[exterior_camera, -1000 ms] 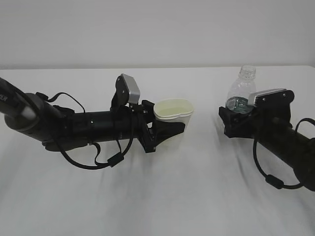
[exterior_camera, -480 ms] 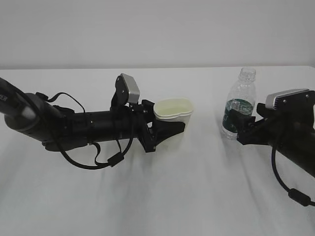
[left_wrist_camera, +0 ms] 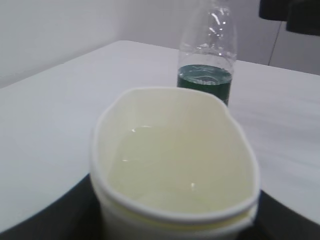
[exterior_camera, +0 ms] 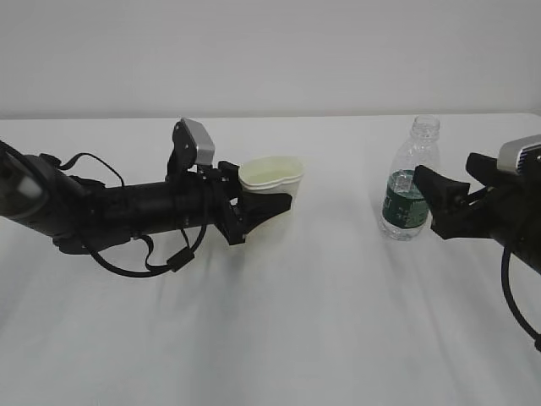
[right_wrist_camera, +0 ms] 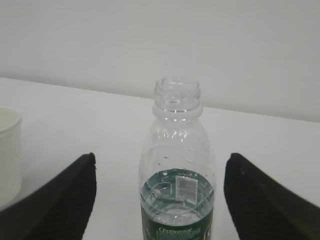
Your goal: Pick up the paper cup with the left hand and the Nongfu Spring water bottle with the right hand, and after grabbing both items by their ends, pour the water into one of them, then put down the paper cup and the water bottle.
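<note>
Exterior view: the right gripper [exterior_camera: 441,196] has let go of the bottle [exterior_camera: 410,183] and drawn back to the right; a second ago its jaws wrapped the bottle's lower half, now they stand open and clear of it, and the bottle stands upright on the table [exterior_camera: 338,321] by itself; the left gripper [exterior_camera: 269,201], squeezing the cup [exterior_camera: 271,179] out of round, has slid left with it, so cup and bottle are now well apart.

Left wrist view: the cup [left_wrist_camera: 175,165] holds pale water [left_wrist_camera: 175,172]; the bottle [left_wrist_camera: 206,62] stands beyond it, its upper part empty.

Right wrist view: the bottle [right_wrist_camera: 177,172] sits between the spread fingers [right_wrist_camera: 65,200], touching neither.

My reading: pouring is done and the bottle is put down; only the cup remains to be set down and released.
</note>
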Robot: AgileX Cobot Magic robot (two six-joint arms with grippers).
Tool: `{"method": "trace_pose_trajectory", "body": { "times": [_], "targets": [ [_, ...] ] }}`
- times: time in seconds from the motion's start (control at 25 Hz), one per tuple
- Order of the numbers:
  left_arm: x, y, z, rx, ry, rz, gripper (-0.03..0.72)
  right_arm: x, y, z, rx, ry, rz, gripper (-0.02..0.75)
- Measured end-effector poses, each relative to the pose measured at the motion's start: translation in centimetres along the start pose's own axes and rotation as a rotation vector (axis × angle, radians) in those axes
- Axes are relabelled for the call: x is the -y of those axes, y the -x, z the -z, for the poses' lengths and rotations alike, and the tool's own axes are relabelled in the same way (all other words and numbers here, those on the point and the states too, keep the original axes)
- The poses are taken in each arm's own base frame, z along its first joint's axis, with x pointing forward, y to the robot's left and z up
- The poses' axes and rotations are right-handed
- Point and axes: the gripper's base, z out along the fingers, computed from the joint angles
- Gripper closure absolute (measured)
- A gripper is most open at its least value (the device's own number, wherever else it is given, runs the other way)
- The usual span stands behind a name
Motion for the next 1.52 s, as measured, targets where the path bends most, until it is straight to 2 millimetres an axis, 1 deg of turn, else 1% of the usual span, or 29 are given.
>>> {"method": "trace_pose_trajectory", "body": {
  "times": [0.24,0.48,0.76,0.88,1.04,1.32,1.52],
  "targets": [
    [-1.0,-0.4,1.2,-0.005,0.040,0.018,0.266,0.0,0.1,0.0,0.004,0.000,-0.008,0.141],
    [-2.2,-1.2,3.5,-0.021,0.113,0.065,0.267,0.0,0.1,0.0,0.004,0.000,-0.025,0.142],
    [-3.5,1.0,6.7,0.017,0.219,0.029,0.267,0.0,0.1,0.0,0.004,0.000,-0.036,0.142],
    [-3.6,1.2,7.6,0.027,0.271,0.025,0.268,0.0,0.1,0.0,0.004,0.000,-0.049,0.142],
    [-3.6,0.8,8.6,0.037,0.380,0.025,0.270,0.0,0.1,0.0,0.004,0.001,-0.053,0.143],
    [-3.3,-0.8,10.1,0.008,0.527,0.040,0.271,0.0,0.1,0.0,0.004,0.001,-0.053,0.143],
    [-3.6,-1.0,10.7,0.013,0.619,0.051,0.271,0.0,0.1,0.0,0.004,0.001,-0.053,0.143]
  ]
}}
